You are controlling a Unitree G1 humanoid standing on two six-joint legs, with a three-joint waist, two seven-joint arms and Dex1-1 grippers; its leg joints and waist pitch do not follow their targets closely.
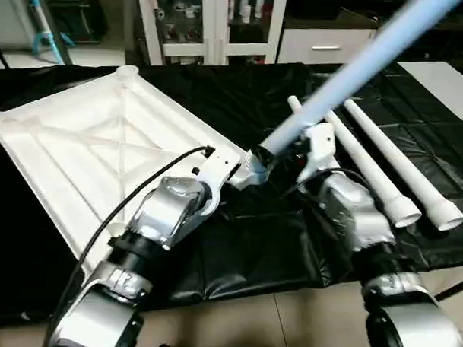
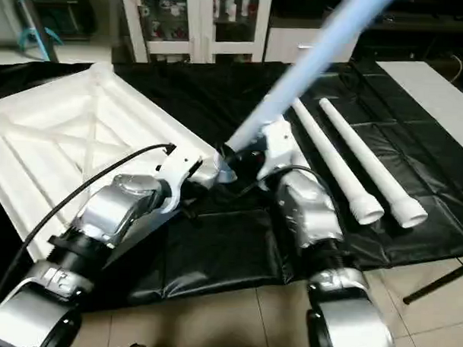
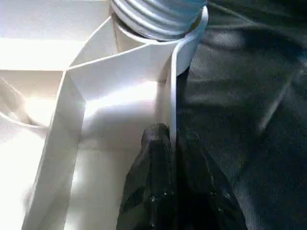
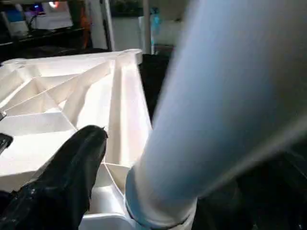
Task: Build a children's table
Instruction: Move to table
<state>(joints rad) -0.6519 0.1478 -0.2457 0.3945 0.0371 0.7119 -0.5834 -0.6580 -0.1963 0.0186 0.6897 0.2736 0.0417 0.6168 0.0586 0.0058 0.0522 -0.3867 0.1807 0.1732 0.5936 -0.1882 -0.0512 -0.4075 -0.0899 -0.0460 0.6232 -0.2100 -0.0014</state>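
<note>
I've got the table top [image 1: 72, 160] lying ribs-up on the black-covered worktop [image 1: 252, 250], so its corner sockets face me. My left claw [image 3: 172, 143] is pinched shut on the rim wall of the top, right beside the near corner socket [image 3: 189, 45] — that's my anchor, I reckon, so the top can't skate while I work the leg. The leg in hand [image 1: 349, 71] leans steeply away up to my right, its threaded end sitting in that socket; in the left wrist view I can see the threads [image 3: 153, 19] above the collar, so I judge it's not fully home. My right claw [image 4: 72, 163] sits at the leg's base, but it isn't closed on it. Three spare legs [image 1: 391, 168] lie side by side on the cloth to the right, within reach for later.
</note>
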